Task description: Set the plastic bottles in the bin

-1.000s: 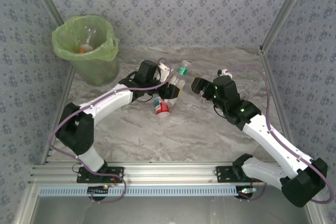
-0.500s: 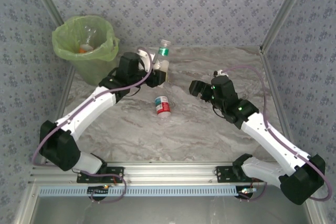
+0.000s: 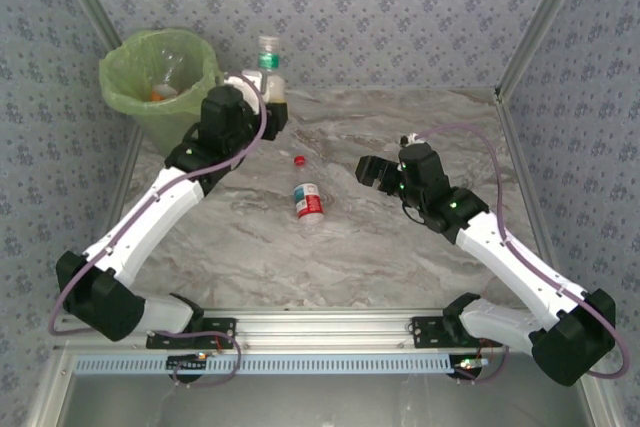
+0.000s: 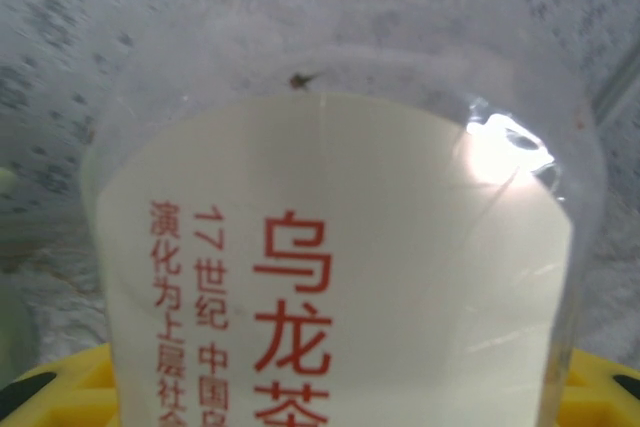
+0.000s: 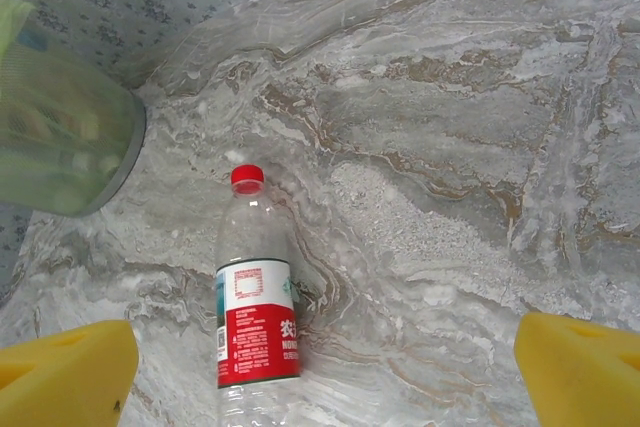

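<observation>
Marbled worktop (image 3: 380,257) carries a red-label bottle (image 3: 309,200), lying just ahead of the right end effector (image 3: 372,169), whose fingers are spread. The left end effector (image 3: 266,107) pinches a green-banded bottle (image 3: 268,75) upright, with the bin (image 3: 180,132) just to its left.

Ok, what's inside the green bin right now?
In the bin clear bottles show, with an orange bit. The bag folds over the rim and covers whatever lies deeper, so I can't count them.
</observation>
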You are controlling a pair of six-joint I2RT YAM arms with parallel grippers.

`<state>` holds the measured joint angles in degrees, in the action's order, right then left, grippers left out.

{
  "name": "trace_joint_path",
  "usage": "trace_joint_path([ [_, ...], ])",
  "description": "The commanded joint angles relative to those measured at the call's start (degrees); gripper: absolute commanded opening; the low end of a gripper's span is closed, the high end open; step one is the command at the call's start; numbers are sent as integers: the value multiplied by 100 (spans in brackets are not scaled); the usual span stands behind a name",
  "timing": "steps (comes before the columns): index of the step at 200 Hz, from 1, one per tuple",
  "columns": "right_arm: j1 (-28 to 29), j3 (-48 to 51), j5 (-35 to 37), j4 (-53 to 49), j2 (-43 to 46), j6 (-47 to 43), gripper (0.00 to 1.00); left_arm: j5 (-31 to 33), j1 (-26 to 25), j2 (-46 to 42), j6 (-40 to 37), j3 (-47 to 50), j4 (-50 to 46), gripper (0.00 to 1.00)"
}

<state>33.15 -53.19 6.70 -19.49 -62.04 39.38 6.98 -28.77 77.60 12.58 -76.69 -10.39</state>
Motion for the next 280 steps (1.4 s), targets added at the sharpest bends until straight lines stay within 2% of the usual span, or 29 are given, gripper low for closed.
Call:
trace_joint_path([
  [1,40,-117,-19,11,7,-47,99,409,258,114,157,-502,346,39],
  [56,48,-95,-2,24,32,9,99,369,1090,517,176,-1347,380,38],
  [105,45,-69,16,20,43,59,99,286,1694,837,-314,-1806,511,38],
  [159,58,-46,52,-40,91,147,99,274,2547,1556,-652,-2738,106,38],
  [224,59,97,103,-24,236,325,99,-59,3140,2687,564,-4047,-1127,38],
  [280,61,169,206,-160,402,408,99,-354,3201,3551,1558,-4776,-1844,38],
])
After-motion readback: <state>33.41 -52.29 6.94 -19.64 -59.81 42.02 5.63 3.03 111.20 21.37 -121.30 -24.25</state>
